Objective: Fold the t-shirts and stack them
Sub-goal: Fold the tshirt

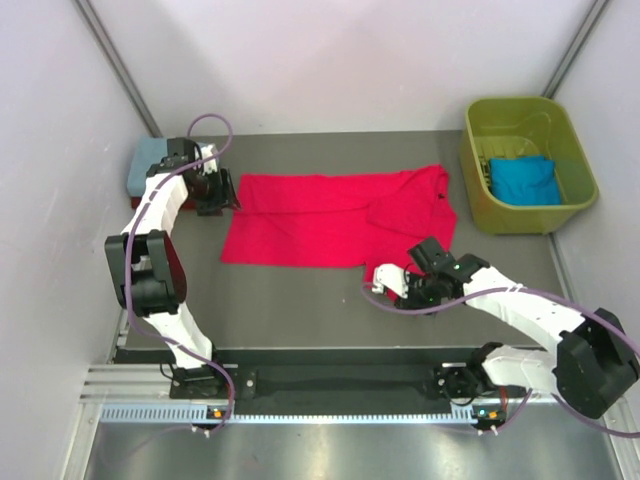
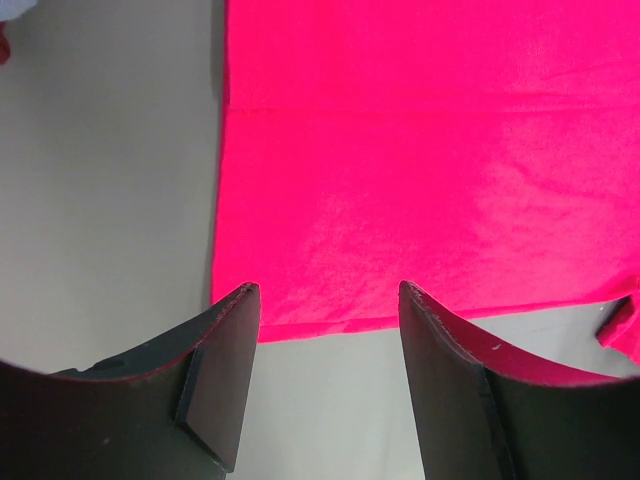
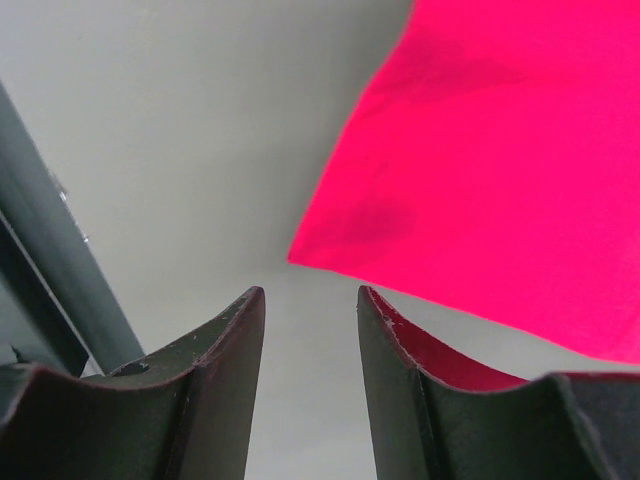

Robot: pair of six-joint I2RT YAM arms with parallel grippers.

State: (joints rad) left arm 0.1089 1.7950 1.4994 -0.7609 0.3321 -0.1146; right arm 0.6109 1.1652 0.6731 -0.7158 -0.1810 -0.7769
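Bright red t-shirt (image 1: 320,225) lying flat at the centre of the grey table (image 1: 300,310), its right part folded over onto itself. Left gripper (image 1: 225,195) poised over the shirt's left edge, jaws spread, gripping nothing. Right gripper (image 1: 388,283) just beside the shirt's near right corner, jaws apart, no cloth between them. Bright blue t-shirt (image 1: 525,180) inside the olive-green tub (image 1: 515,101) at far right; blue-grey t-shirt (image 1: 150,160) at far left

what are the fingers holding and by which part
Nothing is held: left fingers and right fingers are open and empty, at edges of the red shirt.
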